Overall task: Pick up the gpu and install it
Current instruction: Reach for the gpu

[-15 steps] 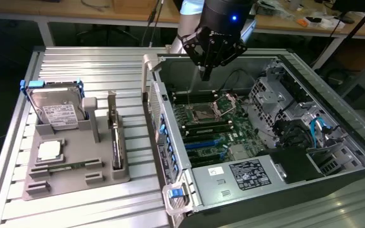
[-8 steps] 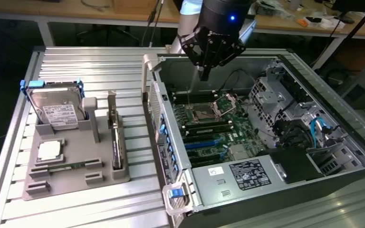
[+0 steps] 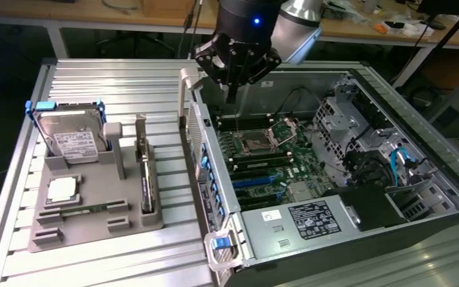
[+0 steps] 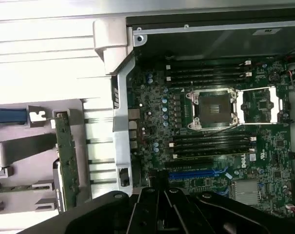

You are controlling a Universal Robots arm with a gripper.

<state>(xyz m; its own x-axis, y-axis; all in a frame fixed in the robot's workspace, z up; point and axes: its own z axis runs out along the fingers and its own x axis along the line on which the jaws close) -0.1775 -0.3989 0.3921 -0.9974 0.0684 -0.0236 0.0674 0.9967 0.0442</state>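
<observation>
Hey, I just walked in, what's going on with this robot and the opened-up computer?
A robot arm's hand hangs shut and empty above the open computer case, over its motherboard. The gpu it is meant to install has not been picked up. It stands on edge in the gray holder on the table, at the exterior view's left, near a hard drive.
</observation>
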